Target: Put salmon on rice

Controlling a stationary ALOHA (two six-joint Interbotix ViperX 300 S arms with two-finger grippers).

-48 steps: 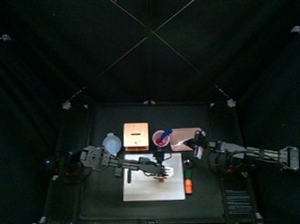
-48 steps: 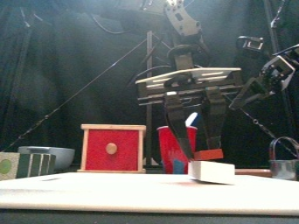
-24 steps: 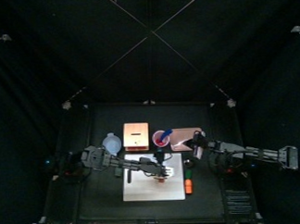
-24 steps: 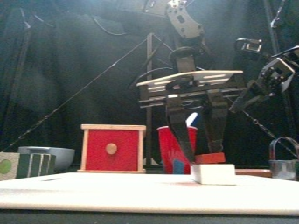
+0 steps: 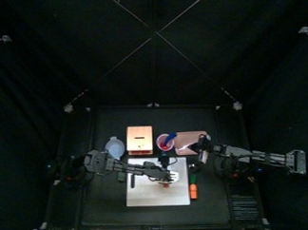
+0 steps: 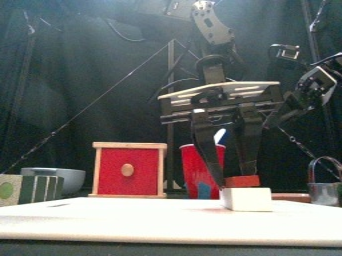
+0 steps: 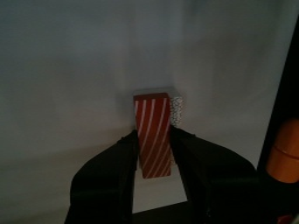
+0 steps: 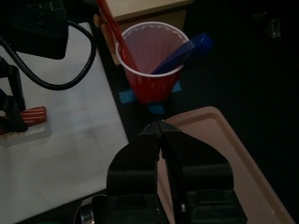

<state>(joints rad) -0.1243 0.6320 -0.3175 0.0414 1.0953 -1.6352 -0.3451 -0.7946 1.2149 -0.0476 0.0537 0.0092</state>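
Note:
The salmon (image 7: 155, 134), a red-orange striped strip, lies on the white rice block (image 6: 245, 199). In the left wrist view it covers most of the rice, and only a white edge (image 7: 177, 109) shows beside it. My left gripper (image 7: 155, 166) is shut on the salmon from both sides and hangs straight over the block (image 6: 227, 160) on the white board (image 5: 153, 193). My right gripper (image 8: 158, 133) is shut and empty, held above the table beside the red cup (image 8: 152, 57).
The red cup holds a blue utensil (image 8: 187, 51). A tan tray (image 8: 228, 162) lies under my right gripper. A red-faced wooden box (image 6: 130, 170) and a grey bowl (image 6: 54, 178) stand at the left. An orange object (image 5: 194, 192) lies by the board's right edge.
The rice block stood tilted a second ago and now lies flat on the board. My left gripper has come down slightly. The right arm has barely moved.

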